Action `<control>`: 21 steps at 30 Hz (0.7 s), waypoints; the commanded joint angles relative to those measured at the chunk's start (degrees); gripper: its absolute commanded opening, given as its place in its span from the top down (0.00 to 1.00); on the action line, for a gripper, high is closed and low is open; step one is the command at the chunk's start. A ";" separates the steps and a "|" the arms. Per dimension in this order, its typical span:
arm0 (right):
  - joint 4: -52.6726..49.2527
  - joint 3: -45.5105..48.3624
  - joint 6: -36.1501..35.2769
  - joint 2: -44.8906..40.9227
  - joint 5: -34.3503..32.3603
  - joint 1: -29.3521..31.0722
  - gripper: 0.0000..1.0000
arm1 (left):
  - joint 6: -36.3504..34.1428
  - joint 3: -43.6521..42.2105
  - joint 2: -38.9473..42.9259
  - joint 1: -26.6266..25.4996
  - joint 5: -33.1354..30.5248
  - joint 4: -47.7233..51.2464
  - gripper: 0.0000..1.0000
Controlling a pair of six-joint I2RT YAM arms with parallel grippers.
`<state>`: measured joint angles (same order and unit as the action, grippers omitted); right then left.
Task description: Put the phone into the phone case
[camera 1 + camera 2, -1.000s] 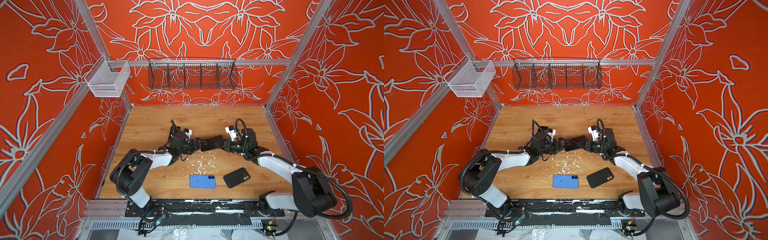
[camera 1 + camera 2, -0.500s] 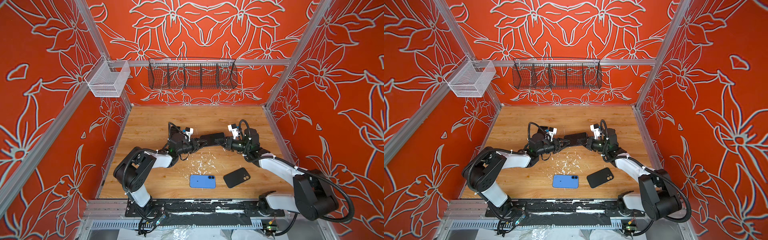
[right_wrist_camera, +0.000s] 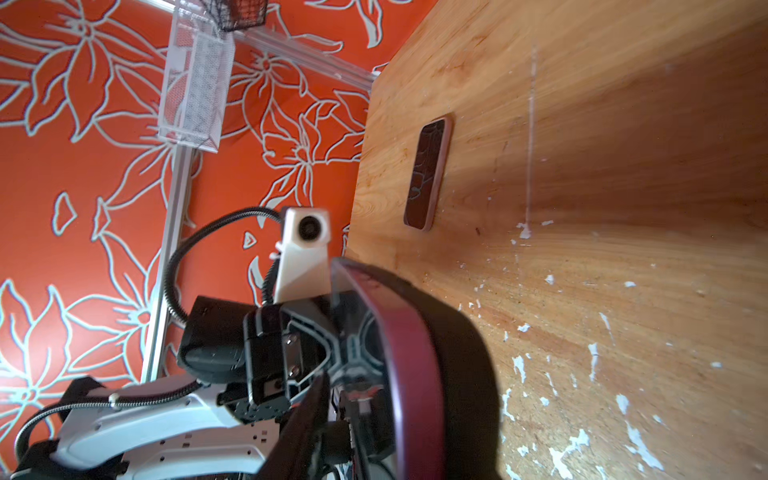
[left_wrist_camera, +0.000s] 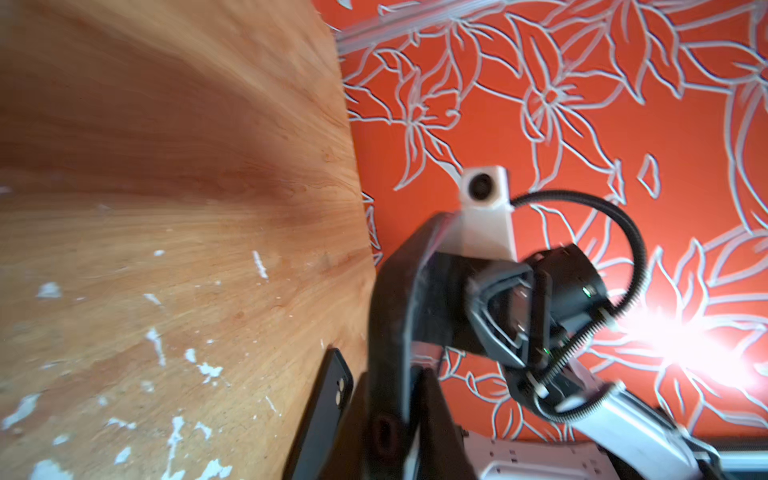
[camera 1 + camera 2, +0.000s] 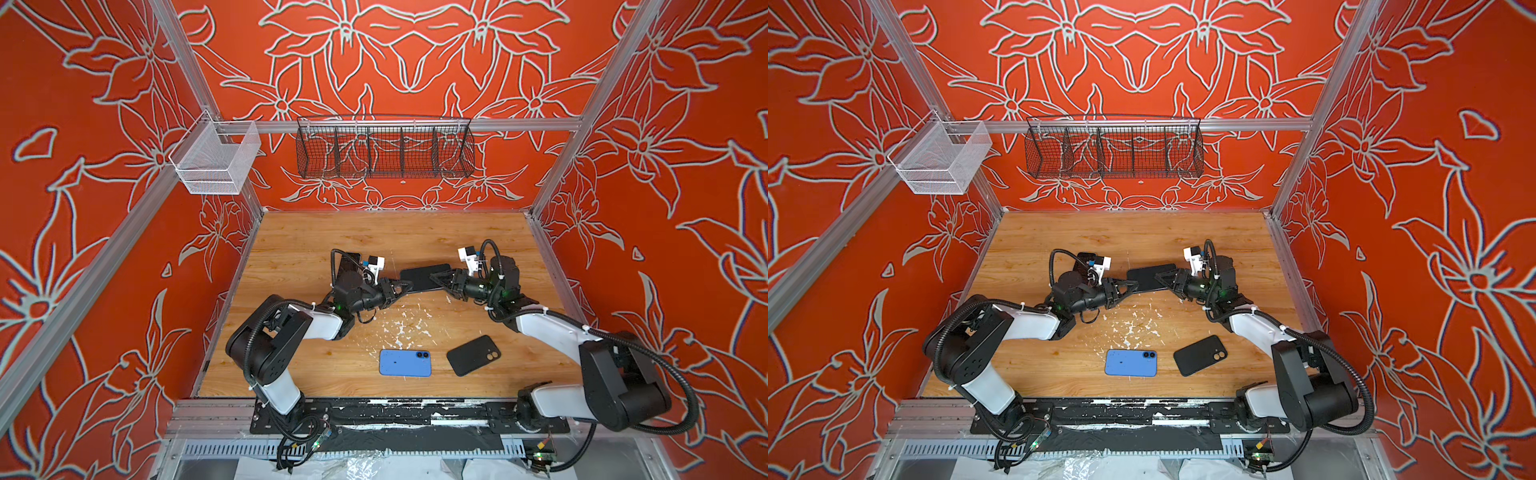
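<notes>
White-and-black arms (image 5: 320, 326) trail ribbed black cables (image 4: 641, 259).

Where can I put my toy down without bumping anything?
Bare: the table strip between arms and back wall; the front patch left of the blue phone. Crowded: the middle, where left gripper and right gripper meet the held case.

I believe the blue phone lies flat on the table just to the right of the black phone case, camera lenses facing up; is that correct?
Not quite: the blue phone lies just to the left of the black phone case, not to the right, as both top views show. It does lie flat on the table with its camera lenses facing up.
</notes>
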<state>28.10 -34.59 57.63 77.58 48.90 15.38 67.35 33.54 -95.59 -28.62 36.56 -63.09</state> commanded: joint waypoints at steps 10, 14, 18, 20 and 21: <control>11.23 -0.58 4.09 -1.56 4.25 -4.95 0.53 | -2.70 -1.13 3.65 -0.21 -0.69 2.96 0.99; 11.44 -1.01 3.85 -1.54 4.56 -6.14 0.51 | -2.88 -0.91 4.42 -0.21 -0.61 3.96 1.00; 12.40 -1.97 3.93 -0.49 5.42 -6.86 0.50 | -3.47 -0.43 5.42 -0.21 -0.35 5.63 1.00; 14.06 -2.67 4.59 0.79 6.65 -6.92 0.53 | -4.18 -0.01 6.12 -0.18 -0.10 7.26 1.00; 15.06 -2.83 5.03 1.30 7.03 -6.85 0.55 | -4.53 0.08 6.42 -0.20 -0.08 7.84 1.00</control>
<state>35.59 -34.65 60.73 78.19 53.06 8.93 65.12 33.30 -90.67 -28.93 35.90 -59.35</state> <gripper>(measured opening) 0.464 0.090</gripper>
